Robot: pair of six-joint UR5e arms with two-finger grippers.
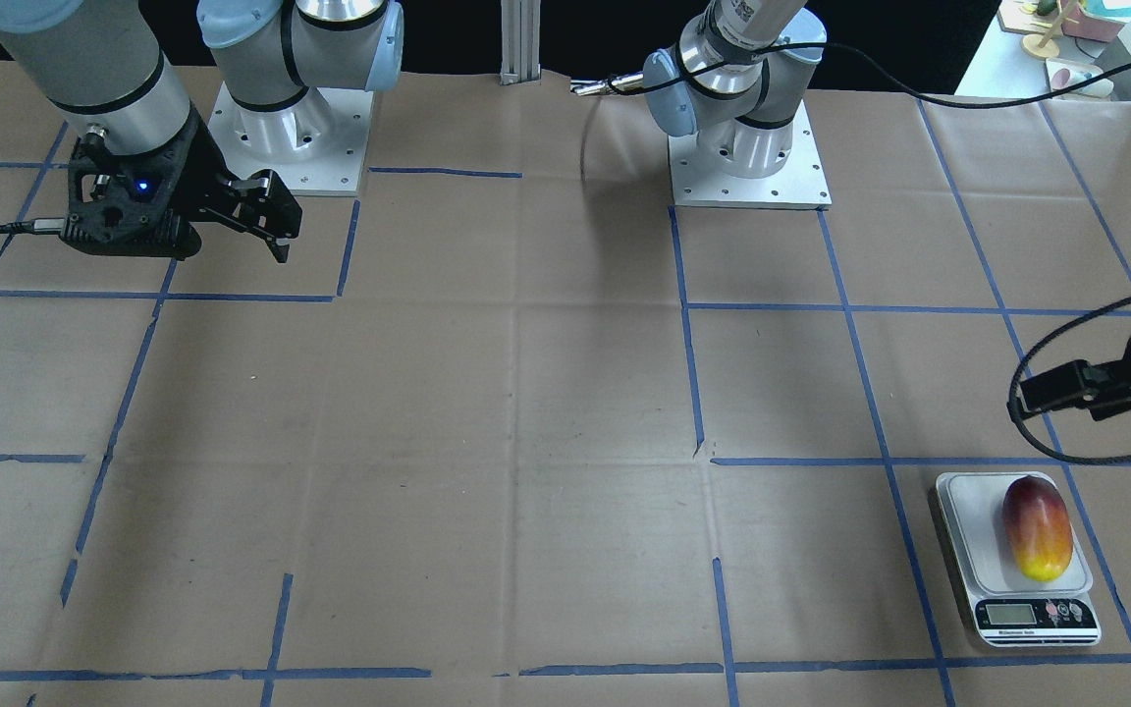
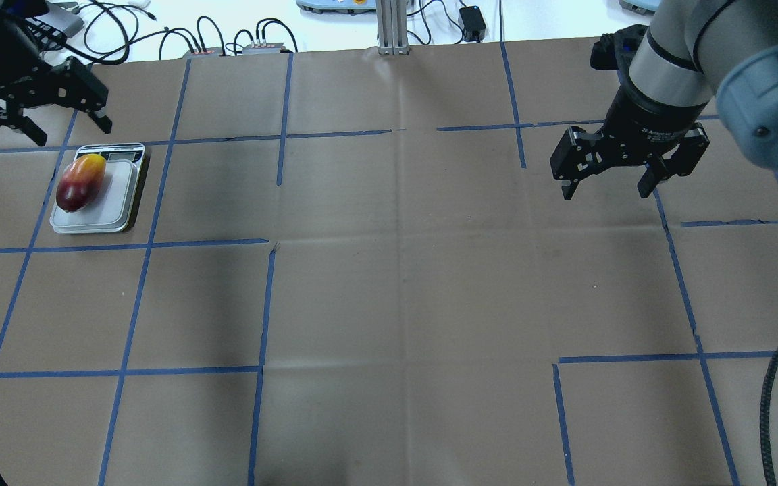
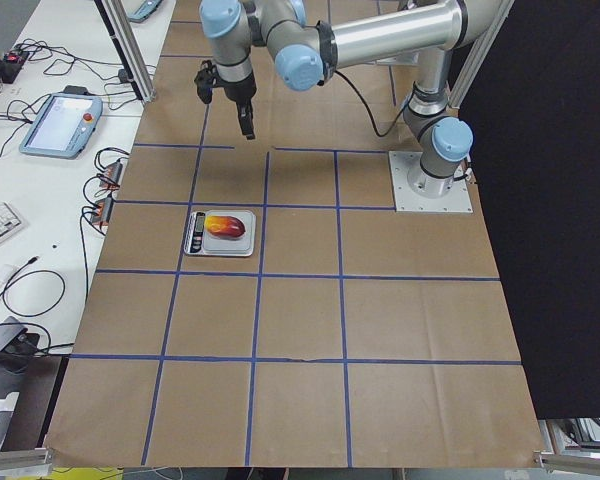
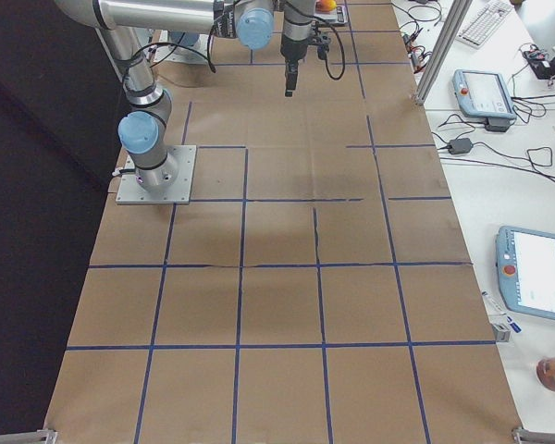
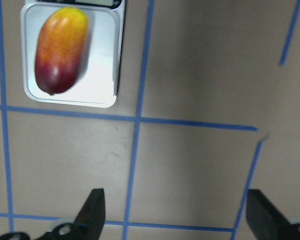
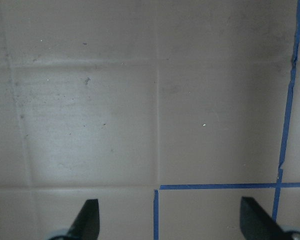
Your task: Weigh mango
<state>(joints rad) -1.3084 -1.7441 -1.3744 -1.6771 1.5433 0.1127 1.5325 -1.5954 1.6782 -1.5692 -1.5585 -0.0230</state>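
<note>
The mango (image 2: 80,182), dark red at one end and yellow at the other, lies on the platform of a small white kitchen scale (image 2: 115,202) at the table's far left. It also shows in the front view (image 1: 1037,528) and in the left wrist view (image 5: 61,49). My left gripper (image 2: 71,135) is open and empty. It hangs in the air past the scale's end opposite the display and does not touch the mango. My right gripper (image 2: 605,194) is open and empty above bare table on the right side, far from the scale.
The table is covered in brown paper with a grid of blue tape lines (image 2: 267,304). The two arm bases (image 1: 747,167) stand at the robot's edge. Cables and tablets lie on white benches beyond the table.
</note>
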